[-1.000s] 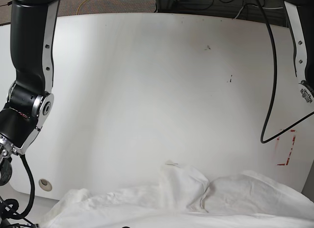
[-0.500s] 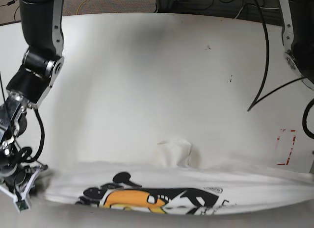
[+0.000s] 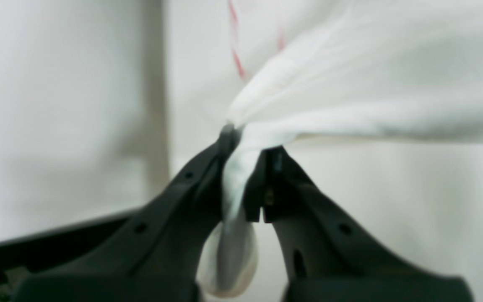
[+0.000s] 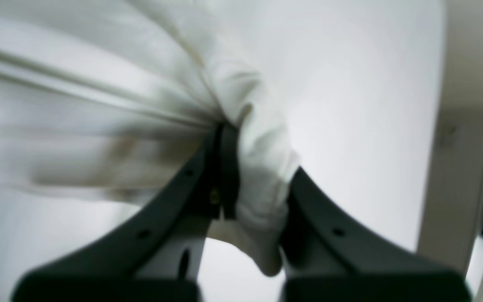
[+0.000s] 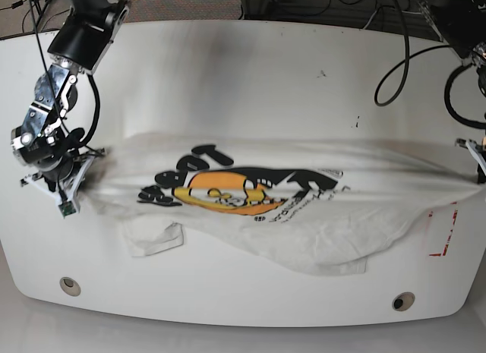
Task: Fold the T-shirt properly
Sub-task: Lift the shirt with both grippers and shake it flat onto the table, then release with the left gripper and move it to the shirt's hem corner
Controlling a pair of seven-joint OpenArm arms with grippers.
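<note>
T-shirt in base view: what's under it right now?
Under the T-shirt is the white table; its bare surface shows all round the cloth. The red tape mark at one end is partly covered. Whatever else lies beneath the cloth is hidden.

The white table has the T-shirt spread across its middle from left edge to right edge, with red tape marks by the right edge.

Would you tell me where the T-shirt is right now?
In the base view the T-shirt stretches across the white table's middle, print up, between the right tool and the left tool.
</note>
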